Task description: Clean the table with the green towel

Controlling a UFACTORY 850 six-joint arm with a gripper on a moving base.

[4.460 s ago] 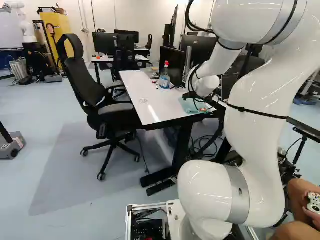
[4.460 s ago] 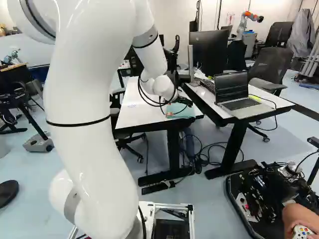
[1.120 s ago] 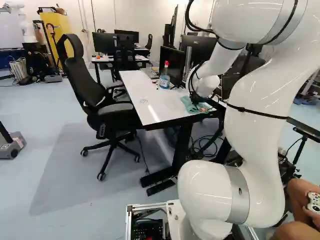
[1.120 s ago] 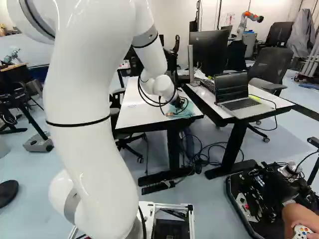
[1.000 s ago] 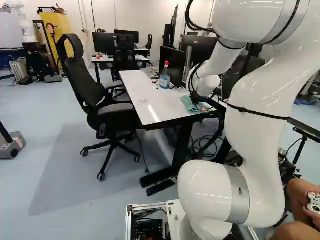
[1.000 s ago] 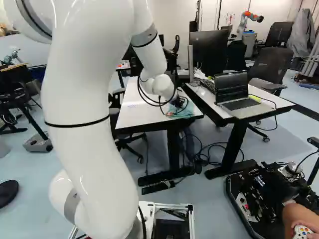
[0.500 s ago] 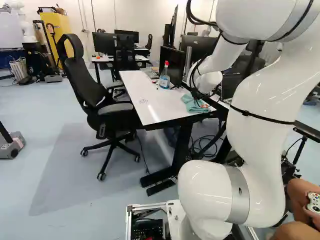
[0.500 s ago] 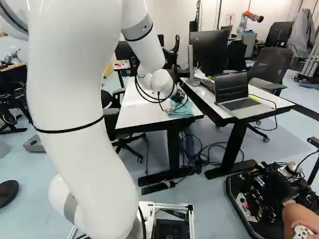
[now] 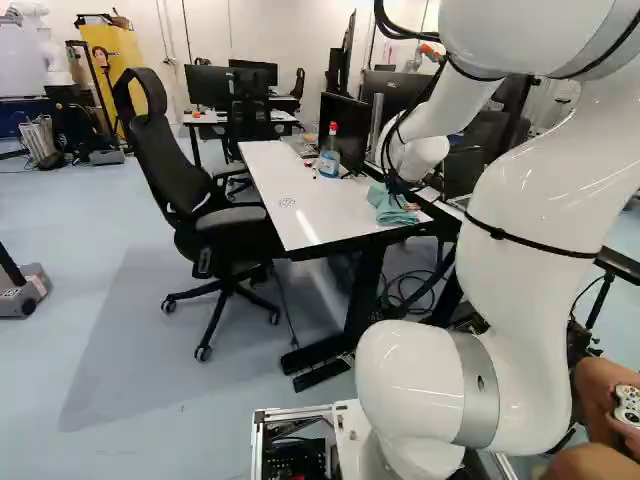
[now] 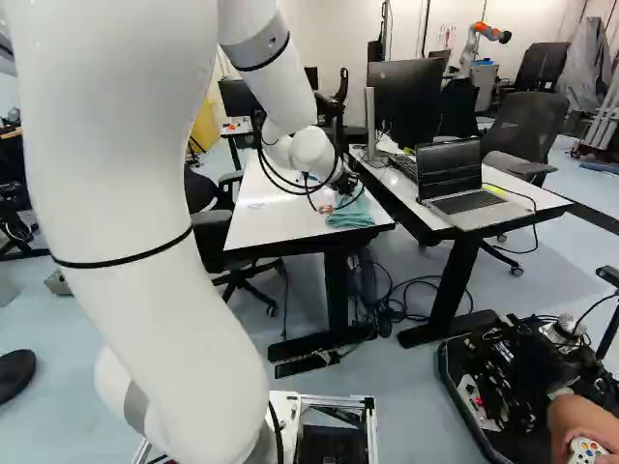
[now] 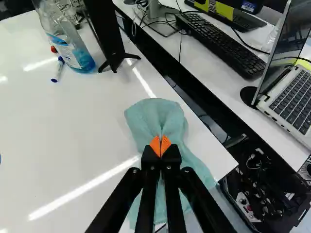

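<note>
My black two-finger gripper (image 10: pixel 346 184) is closed on the soft green-blue cloth towel (image 11: pixel 155 116). The orange pads (image 11: pixel 154 146) stand close together, with the cloth pinched and gathered in folds between them. One part of the towel fans out ahead of the fingertips; the rest extends back under the fingers. The gripper is positioned over the corner region of the rectangular table with the glossy white top (image 11: pixel 73 131). The pinched part of the towel is lifted off the tabletop, while other parts still rest on it. Well ahead of the gripper, to its left, stands the clear plastic bottle of blue liquid with a red top (image 9: pixel 329 160). The white marker with a blue cap (image 11: pixel 58 69) lies just beside the bottle. The black flat monitor (image 11: pixel 104 29) stands ahead of the gripper, near the bottle. To the right of the gripper, across a dark gap, is the second white-topped table (image 11: pixel 209 87). It carries the long black keyboard (image 11: pixel 221 42), ahead and to the right of the gripper, and the open silver laptop with a dark screen (image 11: pixel 291 99), farther round to the right.
</note>
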